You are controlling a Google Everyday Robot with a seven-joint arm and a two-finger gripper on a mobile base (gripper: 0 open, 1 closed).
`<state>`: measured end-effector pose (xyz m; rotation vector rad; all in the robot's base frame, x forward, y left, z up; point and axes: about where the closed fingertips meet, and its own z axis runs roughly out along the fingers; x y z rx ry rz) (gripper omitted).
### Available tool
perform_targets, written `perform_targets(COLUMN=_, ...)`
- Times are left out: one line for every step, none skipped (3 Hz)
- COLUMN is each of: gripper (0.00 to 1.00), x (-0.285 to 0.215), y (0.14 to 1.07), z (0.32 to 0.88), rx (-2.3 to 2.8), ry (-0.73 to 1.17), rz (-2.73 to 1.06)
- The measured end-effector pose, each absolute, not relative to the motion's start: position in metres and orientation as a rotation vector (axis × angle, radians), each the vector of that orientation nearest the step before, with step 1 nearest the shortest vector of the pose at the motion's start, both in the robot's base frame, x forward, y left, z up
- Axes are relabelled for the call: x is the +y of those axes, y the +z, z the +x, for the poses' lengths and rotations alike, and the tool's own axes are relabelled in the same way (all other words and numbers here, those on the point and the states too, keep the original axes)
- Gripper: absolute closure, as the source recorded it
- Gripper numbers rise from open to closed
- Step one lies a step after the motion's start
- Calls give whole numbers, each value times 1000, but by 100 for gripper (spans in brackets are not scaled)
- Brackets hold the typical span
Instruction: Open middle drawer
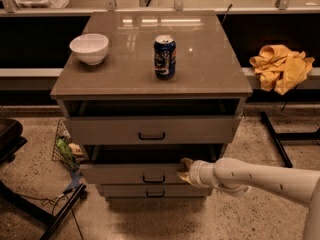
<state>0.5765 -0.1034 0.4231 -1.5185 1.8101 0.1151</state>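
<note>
The grey-beige cabinet has three drawers. The middle drawer [130,174] has a small black bar handle [153,179] and stands pulled out, with a dark gap above its front panel. The top drawer [150,129] is also pulled out a little. The bottom drawer [150,191] sits further back, under the middle one. My gripper [185,170], on a white arm coming from the right, is at the top right edge of the middle drawer's front, to the right of the handle.
A white bowl [89,48] and a blue soda can [164,57] stand on the cabinet top [210,69]. A yellow cloth [281,66] lies on a ledge at right. A wire basket [65,149] with items and black chair legs [45,211] are on the floor at left.
</note>
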Motion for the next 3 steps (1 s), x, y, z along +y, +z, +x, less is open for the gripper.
perform_targets(gripper=100, x=-109, y=425, z=556, rx=1826, ry=152, rz=-1494)
perform_targets(gripper=100, x=-109, y=425, z=556, rx=1825, ry=152, rz=-1494)
perform_targets(gripper=100, x=-109, y=425, z=556, rx=1826, ry=152, rz=-1494)
